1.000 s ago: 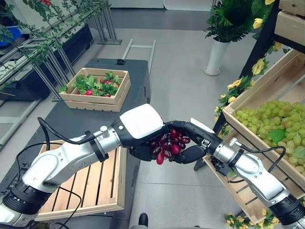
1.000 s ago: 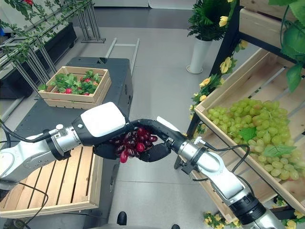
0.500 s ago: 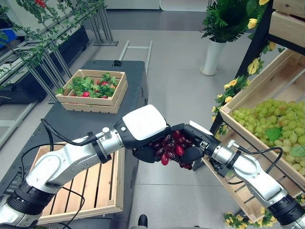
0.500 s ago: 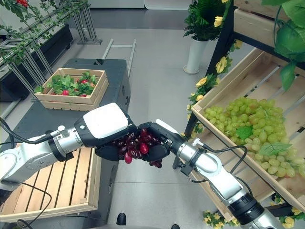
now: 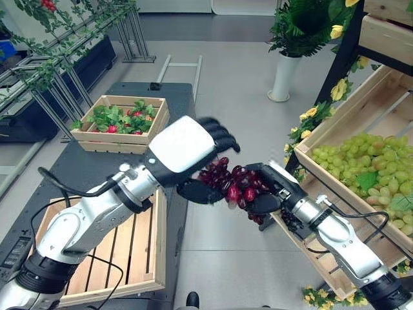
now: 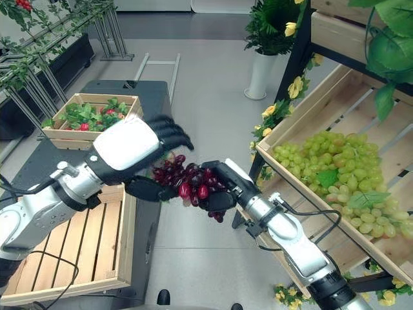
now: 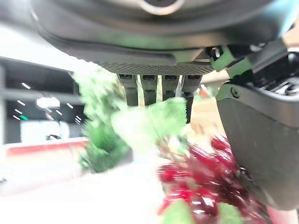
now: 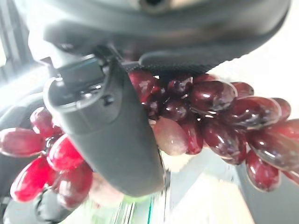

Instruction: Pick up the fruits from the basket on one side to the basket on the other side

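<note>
Grey floor between dark table (image 5: 97,161) and shelf crate (image 5: 381,110) of green grapes (image 5: 368,165) | red grapes (image 5: 235,185) mid-air, clasped by right hand (image 5: 268,197) | left hand (image 5: 193,145) half open, fingers half curled, thumb beneath bunch | empty slatted crate (image 5: 122,252) lower left

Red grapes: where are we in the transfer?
Done: nothing delivered yet; the slatted crate at the robot's left is bare. In hand: the right hand grips the red grapes mid-air, with the left hand open beside them. Left: carry and drop.
</note>
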{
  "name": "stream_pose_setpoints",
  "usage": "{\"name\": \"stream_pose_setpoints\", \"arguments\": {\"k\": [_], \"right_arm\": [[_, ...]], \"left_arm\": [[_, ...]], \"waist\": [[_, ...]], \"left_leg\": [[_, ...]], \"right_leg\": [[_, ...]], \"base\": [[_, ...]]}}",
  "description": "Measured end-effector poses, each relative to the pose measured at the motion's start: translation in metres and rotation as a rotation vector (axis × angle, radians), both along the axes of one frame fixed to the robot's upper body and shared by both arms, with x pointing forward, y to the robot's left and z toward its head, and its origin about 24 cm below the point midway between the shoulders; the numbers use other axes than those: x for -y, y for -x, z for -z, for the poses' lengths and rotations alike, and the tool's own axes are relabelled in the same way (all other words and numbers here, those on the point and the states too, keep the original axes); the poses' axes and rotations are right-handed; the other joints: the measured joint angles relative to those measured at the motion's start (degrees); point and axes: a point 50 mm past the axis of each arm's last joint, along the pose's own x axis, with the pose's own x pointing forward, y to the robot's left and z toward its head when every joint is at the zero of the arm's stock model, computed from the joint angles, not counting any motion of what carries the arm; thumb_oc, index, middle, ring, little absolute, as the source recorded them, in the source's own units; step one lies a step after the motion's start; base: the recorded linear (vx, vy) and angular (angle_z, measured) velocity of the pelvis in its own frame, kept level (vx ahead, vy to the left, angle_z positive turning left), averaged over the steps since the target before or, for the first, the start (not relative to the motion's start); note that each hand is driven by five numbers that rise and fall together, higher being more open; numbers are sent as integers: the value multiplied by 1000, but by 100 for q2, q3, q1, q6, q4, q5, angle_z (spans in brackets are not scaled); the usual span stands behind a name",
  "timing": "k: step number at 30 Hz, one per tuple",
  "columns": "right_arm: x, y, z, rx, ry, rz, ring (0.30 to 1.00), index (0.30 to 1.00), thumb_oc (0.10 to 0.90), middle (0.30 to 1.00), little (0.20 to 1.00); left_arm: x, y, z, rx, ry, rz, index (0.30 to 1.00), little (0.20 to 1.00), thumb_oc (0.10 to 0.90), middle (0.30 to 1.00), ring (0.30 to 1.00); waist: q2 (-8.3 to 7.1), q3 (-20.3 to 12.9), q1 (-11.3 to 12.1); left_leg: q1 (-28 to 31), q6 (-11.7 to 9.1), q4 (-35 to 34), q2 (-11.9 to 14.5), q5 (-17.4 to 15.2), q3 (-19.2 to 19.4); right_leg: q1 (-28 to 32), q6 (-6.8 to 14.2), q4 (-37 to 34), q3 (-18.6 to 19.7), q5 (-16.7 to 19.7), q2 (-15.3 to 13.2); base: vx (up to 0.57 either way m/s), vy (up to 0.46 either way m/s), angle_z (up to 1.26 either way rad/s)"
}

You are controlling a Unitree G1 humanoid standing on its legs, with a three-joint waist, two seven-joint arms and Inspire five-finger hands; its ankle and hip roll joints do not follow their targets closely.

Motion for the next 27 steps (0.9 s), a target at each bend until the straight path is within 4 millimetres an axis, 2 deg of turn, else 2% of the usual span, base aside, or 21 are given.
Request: {"name": "stream_pose_setpoints", "arguments": {"k": [4, 7, 8, 10, 13, 16, 20, 21, 22, 25, 27], "right_arm": [[10, 2, 8, -26, -11, 60, 300, 300, 400, 300, 300], [8, 5, 15, -55, -37, 74, 300, 300, 400, 300, 300], [8, 5, 15, -55, -37, 74, 300, 300, 400, 300, 300], [7, 6, 18, -63, -47, 79, 300, 300, 400, 300, 300], [6, 5, 26, -91, -76, 104, 300, 300, 400, 300, 300], [6, 4, 36, -124, -97, 139, 300, 300, 400, 300, 300], [5, 4, 57, -193, -111, 180, 300, 300, 400, 300, 300], [5, 1, 61, -200, -101, 183, 300, 300, 400, 300, 300], [5, -4, 60, -186, -94, 183, 300, 300, 400, 300, 300], [5, -35, 45, -124, -71, 200, 300, 300, 400, 300, 300], [4, -43, 38, -100, -75, 206, 300, 300, 400, 300, 300]], "left_arm": [[-18, -6, 4, 42, 38, -161, 900, 900, 800, 900, 900], [-53, -17, 21, 19, 127, -405, 900, 900, 800, 900, 900], [-53, -17, 21, 19, 127, -405, 900, 900, 800, 900, 900], [-87, -16, 38, 4, 220, -598, 900, 900, 800, 900, 900], [-99, -11, 50, -18, 342, -658, 900, 900, 800, 900, 900], [-94, -9, 55, -22, 486, -617, 900, 900, 800, 900, 900], [-73, -11, 68, -65, 761, -518, 900, 900, 800, 900, 900], [-63, -15, 69, -72, 836, -466, 900, 900, 800, 900, 900], [-57, -19, 67, -57, 874, -435, 900, 900, 800, 900, 900], [-35, -41, 52, -30, 961, -319, 900, 900, 800, 900, 900], [-33, -45, 49, -33, 990, -302, 900, 900, 800, 900, 900]], "waist": [[-13, -8, -41], [-20, -11, -114], [-20, -11, -114], [-51, -23, -178], [-128, -62, -156], [-200, -59, -63], [-201, -45, -24], [-167, 58, -28], [-198, 159, -27], [-80, 952, -51], [-10, 1330, -74]], "left_leg": [[27, 0, 0, 8, -19, 111], [53, -6, -1, 25, -32, 166], [53, -6, -1, 25, -32, 166], [54, -9, -2, 37, -34, 179], [55, -20, -3, 52, -45, 212], [54, -20, -1, 53, -45, 257], [-102, -19, 39, 68, -42, 292], [-366, -21, 205, 85, -37, 302], [-548, -16, 369, 103, -75, 287], [-1215, -43, 987, 188, -169, 257], [-1310, -60, 1165, 218, -226, 235]], "right_leg": [[-49, 0, 1, 104, 18, 4], [-63, -5, -1, 163, 29, 14], [-63, -5, -1, 163, 29, 14], [-73, -7, -3, 174, 30, 24], [-102, -12, -20, 187, 27, 39], [-133, -18, 1, 209, 35, 40], [-364, -19, 99, 307, 45, 50], [-634, -29, 248, 313, 52, 62], [-810, -49, 380, 296, 43, 62], [-1447, -128, 940, 326, 6, 83], [-1599, -200, 1159, 346, -41, 96]], "base": [[-6, 11, -16], [2, 1, -10], [0, 0, 0], [16, -6, -2], [22, -6, -2], [-53, -22, -7], [-270, -17, -10], [-293, -25, -5], [-246, -35, -6], [-145, -34, -6], [-54, -18, -15]]}}
